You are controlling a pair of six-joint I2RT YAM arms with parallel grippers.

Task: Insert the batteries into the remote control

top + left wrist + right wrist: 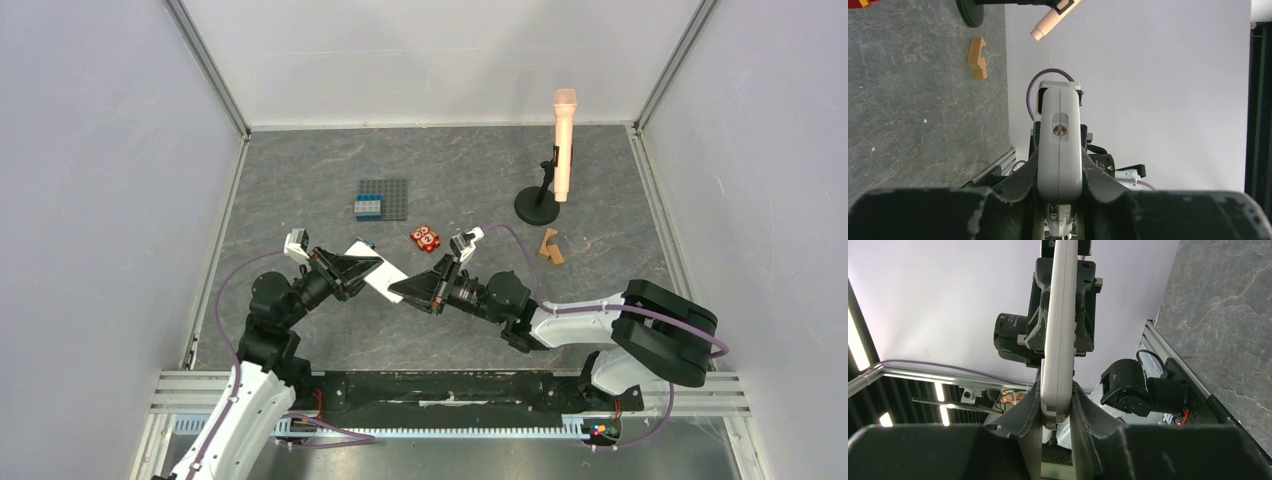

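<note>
The white remote control [377, 272] is held in the air between both grippers, slanting over the grey table. My left gripper [352, 267] is shut on its left end; in the left wrist view the remote [1060, 135] shows end-on between my fingers [1060, 176]. My right gripper [413, 288] is shut on its right end; in the right wrist view the remote [1058, 340] shows edge-on, pinched by my gripper [1056, 407], with the other gripper gripping it farther up. I see no batteries in any view.
A grey baseplate [390, 190] with a blue brick [367, 208] lies behind the remote. A red owl toy [425, 238] sits right of it. Brown wooden pieces [550, 247] [978, 57] lie near a peach microphone [564, 145] on a black stand [537, 207].
</note>
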